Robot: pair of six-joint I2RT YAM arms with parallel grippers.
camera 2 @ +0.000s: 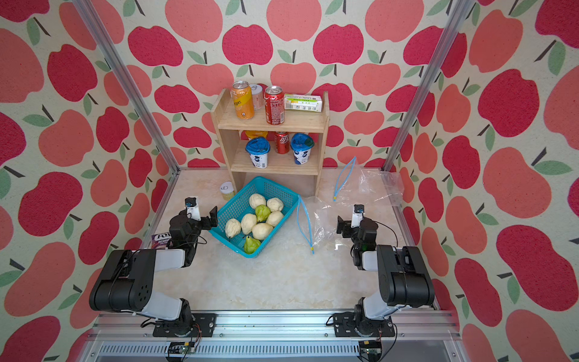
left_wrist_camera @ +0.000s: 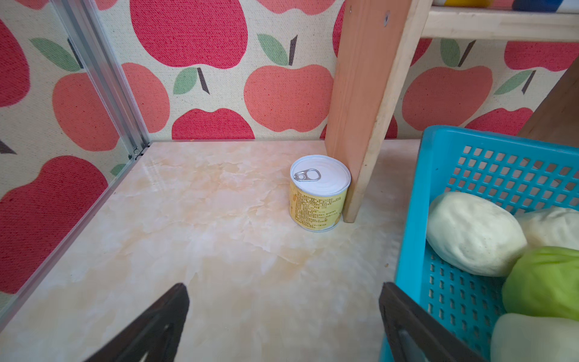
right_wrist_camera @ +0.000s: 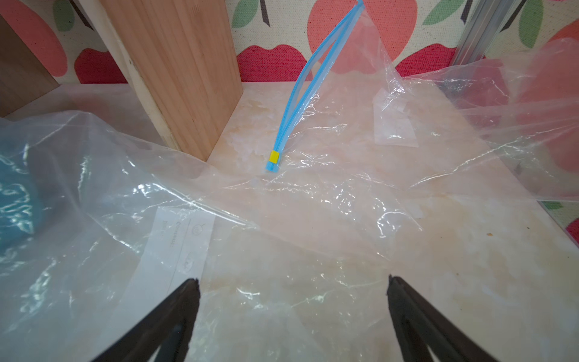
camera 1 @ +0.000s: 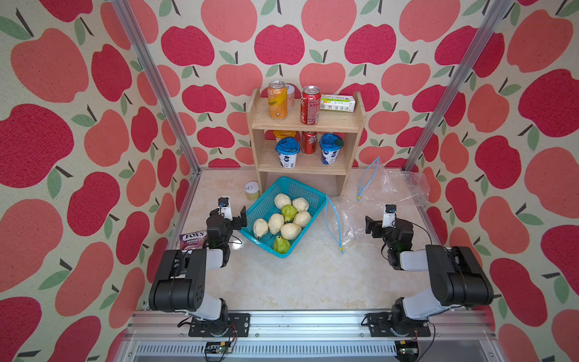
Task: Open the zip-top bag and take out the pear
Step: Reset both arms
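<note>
Though spread wide, both end effectors (left_wrist_camera: 284, 285) (right_wrist_camera: 293, 279) seem empty.

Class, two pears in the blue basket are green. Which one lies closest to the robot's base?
The green pear in the blue basket's near corner, by the rim. The other green pear lies mid-basket, surrounded by pale pears.
</note>
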